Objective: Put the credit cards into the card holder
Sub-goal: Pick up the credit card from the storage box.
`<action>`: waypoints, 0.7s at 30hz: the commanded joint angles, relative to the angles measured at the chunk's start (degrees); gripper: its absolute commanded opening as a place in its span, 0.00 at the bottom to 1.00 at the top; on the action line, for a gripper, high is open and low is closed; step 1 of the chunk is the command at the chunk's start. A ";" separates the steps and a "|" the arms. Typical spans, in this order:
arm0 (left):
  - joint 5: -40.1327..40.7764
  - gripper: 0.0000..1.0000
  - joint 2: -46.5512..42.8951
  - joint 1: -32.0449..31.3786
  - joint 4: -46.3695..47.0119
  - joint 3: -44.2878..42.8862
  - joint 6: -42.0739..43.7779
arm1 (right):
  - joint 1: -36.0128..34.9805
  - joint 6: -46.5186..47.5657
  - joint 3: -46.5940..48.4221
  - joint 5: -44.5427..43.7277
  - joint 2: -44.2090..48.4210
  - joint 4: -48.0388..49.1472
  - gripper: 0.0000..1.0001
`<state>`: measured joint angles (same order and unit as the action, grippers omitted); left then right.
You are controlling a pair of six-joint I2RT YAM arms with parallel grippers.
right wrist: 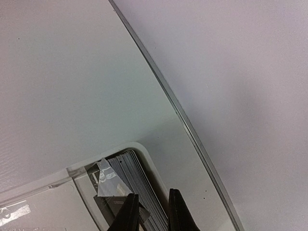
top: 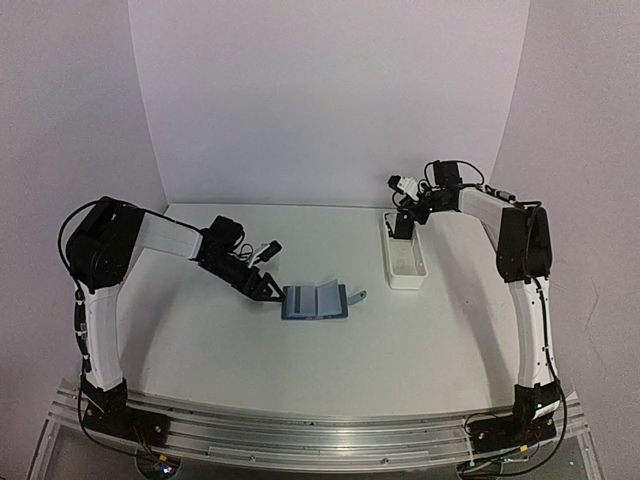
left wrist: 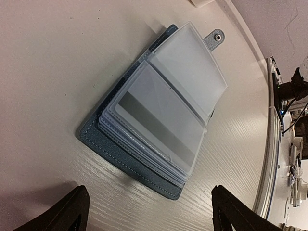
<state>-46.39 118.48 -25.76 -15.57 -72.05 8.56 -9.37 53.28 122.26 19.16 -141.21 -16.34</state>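
Lettering: none legible in any view. The dark card face (right wrist: 114, 204) beside the right fingers is too blurred to read.

Card holder (top: 316, 301) is lying open on the table (top: 300, 370), left of centre, with its clear plastic sleeves fanning upward (left wrist: 187, 62). The card in the top sleeve is showing a dark magnetic stripe (left wrist: 159, 130). The clasp tab (left wrist: 215, 37) is sticking out on the far side from the left wrist camera, snap stud visible.

Left arm is reaching out low from its shoulder. The left gripper (top: 268, 287) is sitting just beside the holder's left edge, jaws spread wide and holding nothing.

Right arm is stretching forward and bending down over the far end of the white tray (top: 405, 262). The right gripper (right wrist: 153, 211) is dipping into the stack of credit cards (right wrist: 137, 175) standing on edge there. Its fingers are nearly together with card edges in the gap; cannot tell whether a card is pinched.
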 commanded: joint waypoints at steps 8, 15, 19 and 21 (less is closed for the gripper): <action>1.11 0.88 2.01 0.28 -1.83 -2.22 -0.15 | 0.14 -1.16 0.90 1.14 -0.85 -0.09 0.17; 1.17 0.88 2.28 0.34 -1.73 -2.32 -0.16 | 0.20 -1.24 0.28 0.75 -0.78 -0.44 0.17; 1.28 0.88 2.37 0.27 -1.78 -2.37 -0.19 | 0.21 -1.00 0.43 0.77 -1.08 -0.67 0.17; 1.39 0.88 2.46 0.33 -1.90 -2.39 -0.14 | 0.22 -0.98 0.52 0.71 -1.17 -0.70 0.16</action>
<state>-46.44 119.33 -25.76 -15.53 -73.10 8.58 -9.34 52.58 122.26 19.31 -141.45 -16.51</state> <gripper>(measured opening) 0.879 0.169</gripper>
